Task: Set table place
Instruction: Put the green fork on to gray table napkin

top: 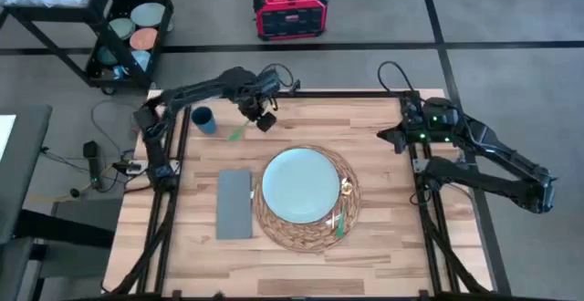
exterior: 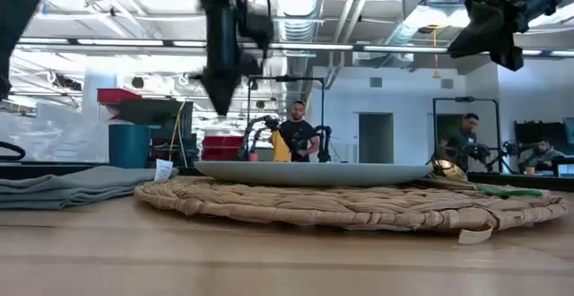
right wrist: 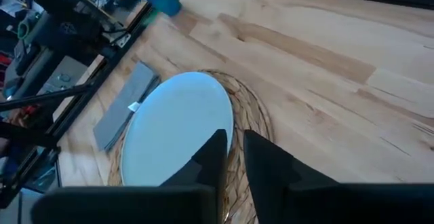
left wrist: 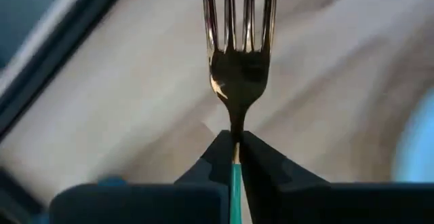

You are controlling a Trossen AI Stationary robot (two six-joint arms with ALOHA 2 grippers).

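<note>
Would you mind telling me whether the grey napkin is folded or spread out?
Folded. The grey napkin lies as a narrow rectangle on the table beside the straw mat, and the low view shows stacked layers.

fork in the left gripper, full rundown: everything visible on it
The fork has a shiny gold-toned metal head with four tines and a green handle. The left gripper is shut on its neck, where metal meets handle, tines pointing away from the wrist. From above, it hangs over the far part of the table, between the blue cup and the plate.
</note>
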